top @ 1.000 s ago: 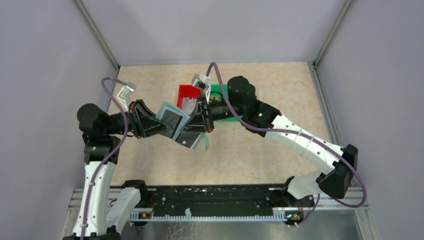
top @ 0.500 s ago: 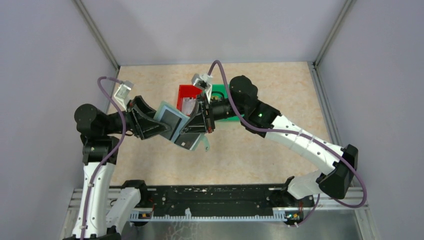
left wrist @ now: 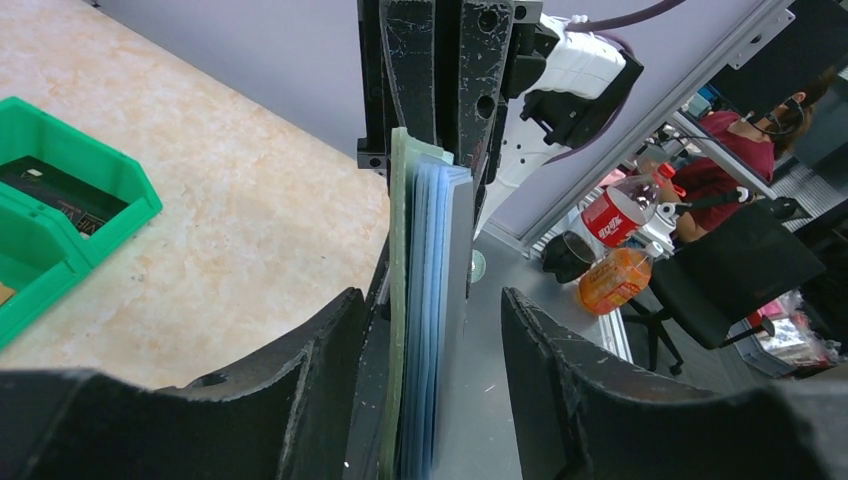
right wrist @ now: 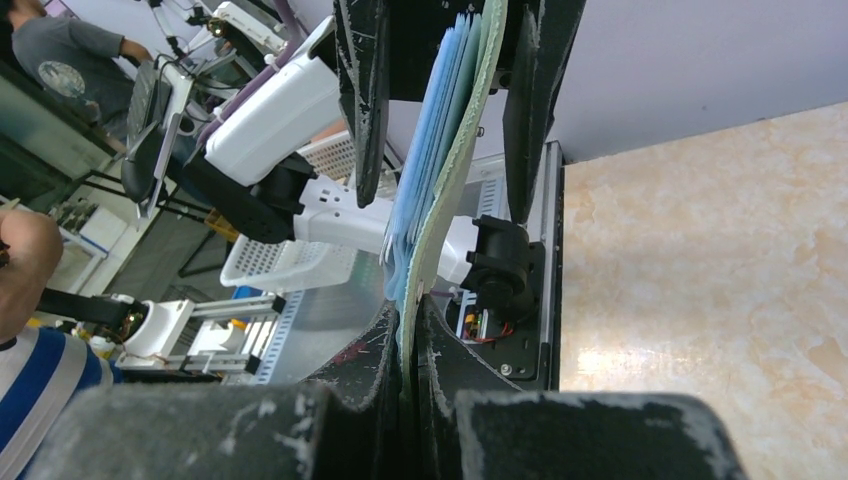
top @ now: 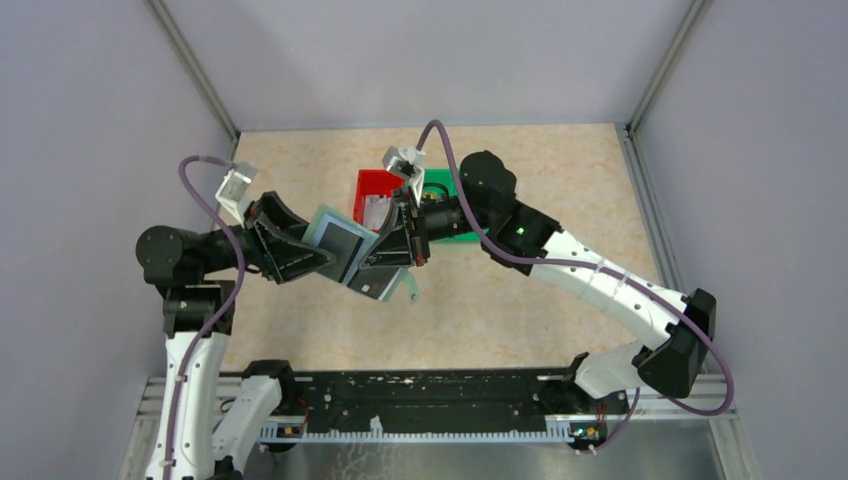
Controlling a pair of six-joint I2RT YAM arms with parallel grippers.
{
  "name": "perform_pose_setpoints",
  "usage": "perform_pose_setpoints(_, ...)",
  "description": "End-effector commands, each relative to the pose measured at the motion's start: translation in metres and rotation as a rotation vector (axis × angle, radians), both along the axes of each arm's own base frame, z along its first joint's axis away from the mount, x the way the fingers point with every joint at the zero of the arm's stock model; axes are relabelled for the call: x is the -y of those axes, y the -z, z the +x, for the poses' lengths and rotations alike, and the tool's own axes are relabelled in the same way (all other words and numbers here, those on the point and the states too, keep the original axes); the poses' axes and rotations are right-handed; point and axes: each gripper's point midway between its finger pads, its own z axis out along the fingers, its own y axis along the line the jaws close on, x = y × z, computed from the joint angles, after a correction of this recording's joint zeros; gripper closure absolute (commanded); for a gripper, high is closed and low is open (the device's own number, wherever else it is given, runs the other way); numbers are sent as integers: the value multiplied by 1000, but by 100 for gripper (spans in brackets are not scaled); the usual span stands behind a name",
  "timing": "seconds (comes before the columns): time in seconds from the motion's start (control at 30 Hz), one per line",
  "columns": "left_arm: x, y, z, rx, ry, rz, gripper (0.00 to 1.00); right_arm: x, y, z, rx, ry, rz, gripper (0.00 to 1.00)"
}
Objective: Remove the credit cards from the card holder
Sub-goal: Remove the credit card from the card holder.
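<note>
Grey-green folding card holder (right wrist: 450,120) midair, right gripper (right wrist: 410,350) clamped on its edge. Left gripper (left wrist: 430,310) jaws spread, straddling left end. Dark grey credit card (top: 345,243) in pocket; none visibly out.

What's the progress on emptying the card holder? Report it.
Done: the card holder is held off the table, open. In hand: the right hand is shut on its edge, and the open left hand straddles it. Left: the dark card sits in its pocket; none is visibly pulled out.
</note>
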Motion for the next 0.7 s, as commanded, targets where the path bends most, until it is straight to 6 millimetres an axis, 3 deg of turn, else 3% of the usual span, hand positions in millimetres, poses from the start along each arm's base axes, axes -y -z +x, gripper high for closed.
perform_pose_setpoints(0.0,0,-6,-2,-1,6,-15,43,11,-29,-12,67,-22,93,100)
perform_pose_setpoints(0.27,1,-8,2,-25,-8,-51,59,12,-28,-14,70,-25,96,100)
perform_pose_setpoints(0.53,0,-3,0,-36,-10,-50,55,12,-32,-14,77,-29,109,100)
perform_pose_setpoints(0.67,0,-7,-3,-25,-5,-49,71,11,-32,-13,75,-26,108,100)
